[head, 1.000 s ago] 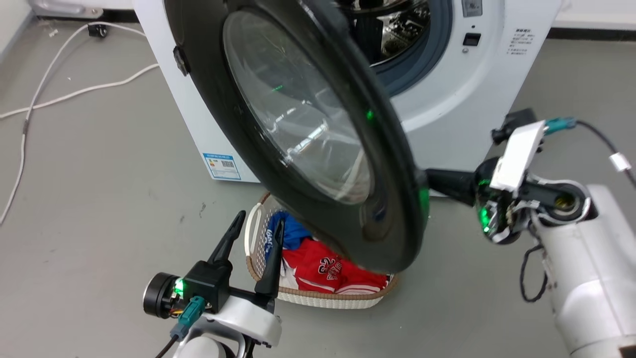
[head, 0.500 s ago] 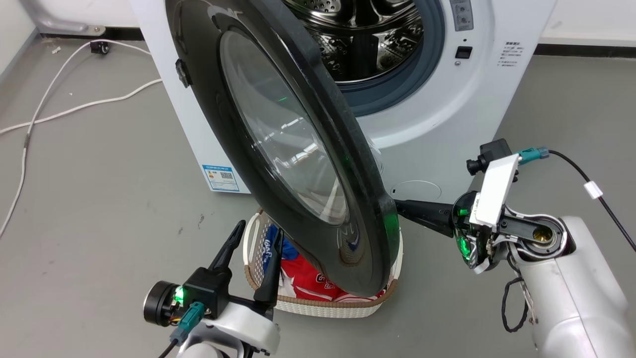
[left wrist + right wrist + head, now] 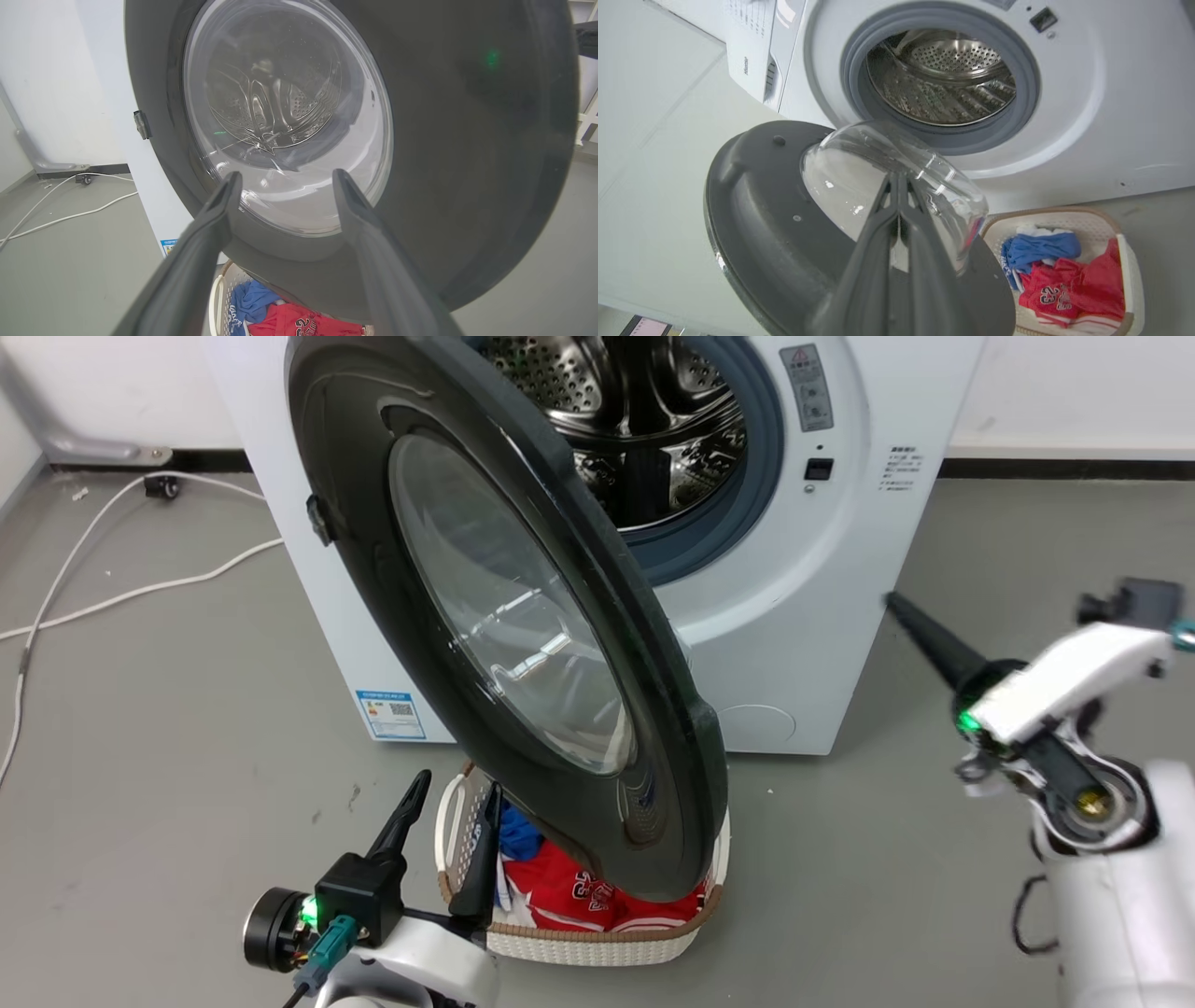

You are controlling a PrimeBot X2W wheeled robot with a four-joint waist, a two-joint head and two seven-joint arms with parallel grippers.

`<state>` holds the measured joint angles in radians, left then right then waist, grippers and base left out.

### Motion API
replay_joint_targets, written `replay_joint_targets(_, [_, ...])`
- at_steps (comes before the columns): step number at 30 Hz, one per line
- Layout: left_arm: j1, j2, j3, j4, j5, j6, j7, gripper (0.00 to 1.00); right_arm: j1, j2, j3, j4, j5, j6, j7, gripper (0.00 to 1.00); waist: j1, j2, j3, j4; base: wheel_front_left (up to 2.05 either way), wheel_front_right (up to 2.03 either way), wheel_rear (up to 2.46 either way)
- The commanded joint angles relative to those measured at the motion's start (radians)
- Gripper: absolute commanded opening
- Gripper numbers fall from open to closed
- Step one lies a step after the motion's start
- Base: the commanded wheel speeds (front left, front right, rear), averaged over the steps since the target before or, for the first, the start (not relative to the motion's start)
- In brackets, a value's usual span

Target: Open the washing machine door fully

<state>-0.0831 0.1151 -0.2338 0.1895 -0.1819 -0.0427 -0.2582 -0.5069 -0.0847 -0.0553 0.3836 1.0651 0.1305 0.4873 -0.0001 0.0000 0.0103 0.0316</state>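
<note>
Head view: found washing machine door (image 3: pixel 504 616) partly swung out from washing machine (image 3: pixel 822 616), overhanging laundry basket (image 3: pixel 597 947). Noted left end effector (image 3: pixel 459 782) released, low beside basket; right end effector (image 3: pixel 896 605) clenched empty, apart from door.

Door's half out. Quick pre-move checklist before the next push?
1. Door fully open: not ok. The washing machine door stands out at an angle from the washing machine.
2. Right claw on the door: not ok. It is shut on nothing and apart from the rim; the right wrist view faces the door's inner side.
3. Left claw free: ok. It is open and empty.
4. Swing path: probably not ok. The left claw sits on the door's outer-face side, where the door would likely swing.
5. Door's lower edge clearing the laundry basket: cannot tell. They overlap in the head view.
</note>
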Motion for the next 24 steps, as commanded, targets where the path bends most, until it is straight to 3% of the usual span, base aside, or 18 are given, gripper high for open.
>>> replay_joint_targets(1, [0.014,0.005,0.002,0.000,-0.007,0.007,0.001,1.00,0.042,-0.002,-0.018,-0.026,-0.007,0.000,-0.029,0.00,0.0001,0.0000,-0.009,-0.008,0.00,0.00,0.00])
replay_joint_targets(11, [0.038,0.025,0.023,-0.019,-0.024,0.027,0.006,1.00,0.269,-0.054,-0.085,-0.242,-0.221,0.000,-0.265,0.00,0.0001,0.0000,-0.026,-0.039,0.00,0.00,0.00])
replay_joint_targets(13, [0.041,0.029,0.027,-0.022,-0.025,0.030,0.007,1.00,0.310,-0.056,-0.086,-0.287,-0.277,0.000,-0.311,0.44,0.0001,0.0000,-0.028,-0.043,0.00,0.00,0.00])
replay_joint_targets(14, [0.042,0.031,0.028,-0.024,-0.027,0.032,0.010,1.00,0.326,-0.062,-0.086,-0.312,-0.317,0.000,-0.335,0.79,0.0001,0.0000,-0.029,-0.045,0.00,0.00,0.00])
replay_joint_targets(15, [0.043,0.033,0.029,-0.027,-0.028,0.033,0.012,1.00,0.341,-0.072,-0.082,-0.335,-0.364,0.000,-0.359,1.00,0.0001,0.0000,-0.031,-0.047,0.00,0.00,0.00])
replay_joint_targets(24, [0.058,0.051,0.040,-0.042,-0.035,0.050,0.022,1.00,0.449,-0.085,-0.043,-0.499,-0.767,0.000,-0.454,1.00,0.0001,0.0000,-0.055,-0.055,0.00,0.00,0.00])
